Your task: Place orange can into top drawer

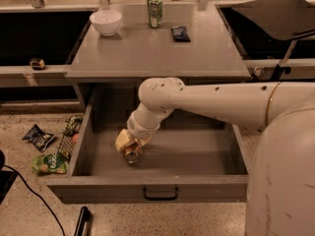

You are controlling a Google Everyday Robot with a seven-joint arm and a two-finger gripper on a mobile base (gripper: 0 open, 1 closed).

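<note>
Closest to the viewer, the robot's white rounded body fills the lower right corner. Beside it, on the speckled floor, lie a thin black cable at the left and a slim black object near the bottom edge.

Just beyond stands the top drawer, pulled fully open, with a plain grey front panel and a small black handle at its centre. It is a wide, deep grey box.

Inside the drawer, toward its left side, the gripper hangs low, close to the drawer floor. It is opening around the orange can, which is tilted with the silver end facing the viewer. Whether the can touches the drawer floor cannot be told.

From the gripper, the white arm rises over the back of the drawer and runs rightward to the robot's body.

On the floor left of the drawer lie snack packets: a green bag near the front corner and a dark blue one a little farther back.

Above and behind the drawer is the grey tabletop. Toward its far edge sit a white bowl at the left, an upright green can in the middle, and a small dark flat packet just right of that can. All three stand apart from one another.
</note>
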